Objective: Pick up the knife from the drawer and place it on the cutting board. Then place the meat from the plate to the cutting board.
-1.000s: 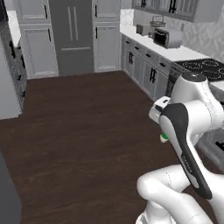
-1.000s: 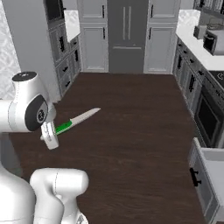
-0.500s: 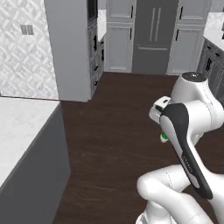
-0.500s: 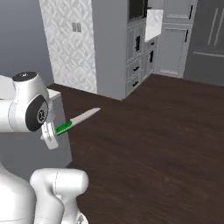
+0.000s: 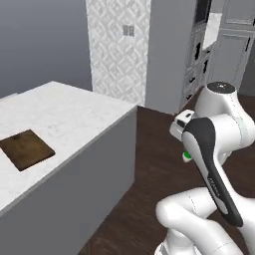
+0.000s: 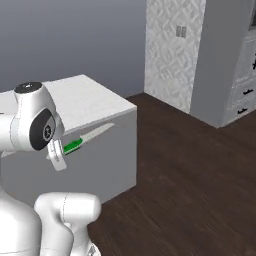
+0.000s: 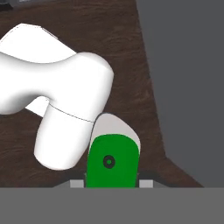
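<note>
Green-handled knife (image 6: 84,140) clamped in hand (image 6: 61,151), blade seen from right base; cutting board (image 5: 26,149) on desk (image 5: 74,117) seen from left base

In the left base view the arm's own dark-and-white link stands in front of the knife (image 5: 187,156), so just a green dot of its handle peeks out beside that link; the blade is hidden. The gripper (image 6: 60,155) in the right base view hangs below the arm's round joint, and its fingertips cannot be made out. In the hand view the knife (image 7: 112,162) is seen end-on, handle butt foremost, with the blade out of view. The cutting board (image 5: 25,149) is cut slightly by the left edge.
</note>
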Robot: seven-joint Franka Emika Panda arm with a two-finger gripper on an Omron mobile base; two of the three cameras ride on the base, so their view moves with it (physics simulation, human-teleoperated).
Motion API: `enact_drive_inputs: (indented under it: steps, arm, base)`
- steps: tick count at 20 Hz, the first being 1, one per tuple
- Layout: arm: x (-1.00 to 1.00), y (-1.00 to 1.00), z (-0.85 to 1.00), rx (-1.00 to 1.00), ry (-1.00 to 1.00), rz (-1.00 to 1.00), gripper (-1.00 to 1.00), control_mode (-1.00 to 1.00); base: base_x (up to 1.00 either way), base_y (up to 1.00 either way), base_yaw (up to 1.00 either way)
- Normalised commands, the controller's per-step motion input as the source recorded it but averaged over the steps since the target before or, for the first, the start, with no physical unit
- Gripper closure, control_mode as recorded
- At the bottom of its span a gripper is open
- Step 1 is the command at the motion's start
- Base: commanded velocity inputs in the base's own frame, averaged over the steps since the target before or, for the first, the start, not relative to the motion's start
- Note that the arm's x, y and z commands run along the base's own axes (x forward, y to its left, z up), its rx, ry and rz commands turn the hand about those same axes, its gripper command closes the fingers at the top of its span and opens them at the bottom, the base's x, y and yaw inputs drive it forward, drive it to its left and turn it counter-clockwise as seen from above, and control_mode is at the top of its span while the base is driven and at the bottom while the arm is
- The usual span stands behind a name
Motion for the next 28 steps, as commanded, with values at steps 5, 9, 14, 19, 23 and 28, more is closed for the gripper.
enact_drive_inputs:
  steps: [5, 9, 14, 19, 23, 28]
  arm:
    - [0.0, 0.0, 0.0, 0.0, 0.0, 0.0, 1.0, 1.0]
    - [0.0, 0.0, 0.0, 0.0, 0.0, 0.0, 1.0, 1.0]
    - [0.0, 0.0, 0.0, 0.0, 0.0, 0.0, 1.0, 1.0]
    - [0.0, 0.0, 0.0, 0.0, 0.0, 0.0, 1.0, 1.0]
    - [0.0, 0.0, 0.0, 0.0, 0.0, 0.0, 1.0, 1.0]
    - [0.0, 0.0, 0.0, 0.0, 0.0, 0.0, 1.0, 1.0]
  base:
    - [0.15, 0.16, 0.67]
    - [0.21, 0.16, 0.68]
    - [0.21, 0.09, 0.69]
    - [0.26, 0.06, 0.61]
    - [0.67, 0.0, 0.33]
    - [0.88, 0.01, 0.16]
